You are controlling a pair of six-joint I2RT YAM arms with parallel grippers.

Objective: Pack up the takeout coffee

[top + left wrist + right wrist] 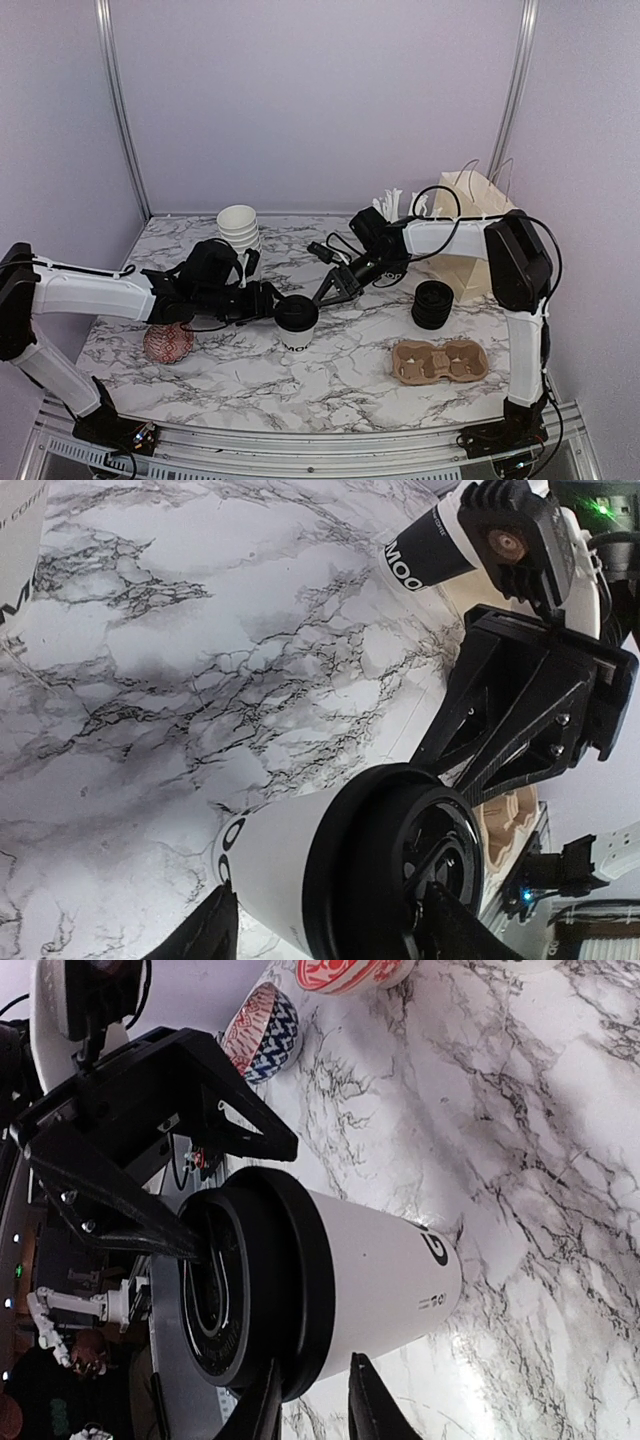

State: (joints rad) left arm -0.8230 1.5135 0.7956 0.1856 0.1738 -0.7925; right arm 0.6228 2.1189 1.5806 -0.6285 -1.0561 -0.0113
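Standing: takeout coffee (297, 322) upright between both hands.
Left hand (271, 302): spread, straddling its black plastic lid.
Right hand (323, 296): narrowly parted at round black lid (250, 1290); grip unclear.
Room: marbled bench (360, 385) around both hands.

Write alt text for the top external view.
A white paper cup with a black plastic lid stands on the marble table, left end effector and right end effector close at either side. A brown pulp cup carrier lies further right.

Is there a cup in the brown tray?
No, both holes of the tray are empty, and the lidded cup stands apart from it.
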